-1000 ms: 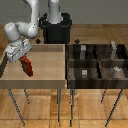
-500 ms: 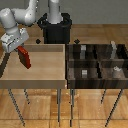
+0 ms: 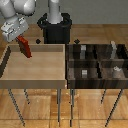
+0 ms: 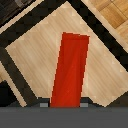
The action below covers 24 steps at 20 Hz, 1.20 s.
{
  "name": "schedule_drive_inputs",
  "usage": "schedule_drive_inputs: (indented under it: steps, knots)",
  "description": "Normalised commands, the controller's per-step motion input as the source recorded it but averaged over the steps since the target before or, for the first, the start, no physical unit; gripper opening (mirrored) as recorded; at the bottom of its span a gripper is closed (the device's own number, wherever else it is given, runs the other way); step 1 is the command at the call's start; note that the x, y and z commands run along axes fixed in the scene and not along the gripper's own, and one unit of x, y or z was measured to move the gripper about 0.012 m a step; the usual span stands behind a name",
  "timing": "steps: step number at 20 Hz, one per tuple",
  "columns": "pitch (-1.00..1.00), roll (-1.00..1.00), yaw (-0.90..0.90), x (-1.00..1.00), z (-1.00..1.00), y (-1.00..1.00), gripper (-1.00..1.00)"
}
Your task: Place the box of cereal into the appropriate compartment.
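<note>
The box of cereal (image 3: 24, 47) is a flat red box hanging tilted above the far corner of the light wooden tray (image 3: 35, 75) at the exterior view's left. My gripper (image 3: 18, 37) is shut on its upper end and holds it clear of the tray floor. In the wrist view the red box (image 4: 70, 70) runs lengthwise out from between my fingers, with the tray's floor (image 4: 35, 50) far below it. The dark bin (image 3: 97, 65) with several compartments stands at the exterior view's right, apart from the box.
Small grey blocks (image 3: 85, 73) sit in some of the dark bin's compartments, another (image 3: 116, 70) in a compartment further to the exterior view's right. The robot's black base (image 3: 55, 27) stands behind the two containers. Both containers rest on thin-legged stands over a wooden floor.
The gripper has risen with the red box, which hung lower over the tray a second ago. The box now sits higher above the tray's far corner.
</note>
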Motion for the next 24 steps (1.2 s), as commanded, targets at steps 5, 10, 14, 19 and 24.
schedule_drive_inputs:
  steps: [5, 10, 14, 19, 24]
  knots:
    - [0.0, 0.0, 0.0, -1.0, 0.0, 0.0, -1.0]
    - [0.0, 0.0, 0.0, -0.8, 0.0, 0.2, -1.0]
    - [0.0, 0.0, 0.0, 0.0, 0.0, 1.0, -1.0]
    - [0.0, 0.0, 0.0, 0.0, 0.0, 1.0, -1.0]
    - [0.0, 0.0, 0.0, 0.0, 0.0, 1.0, -1.0]
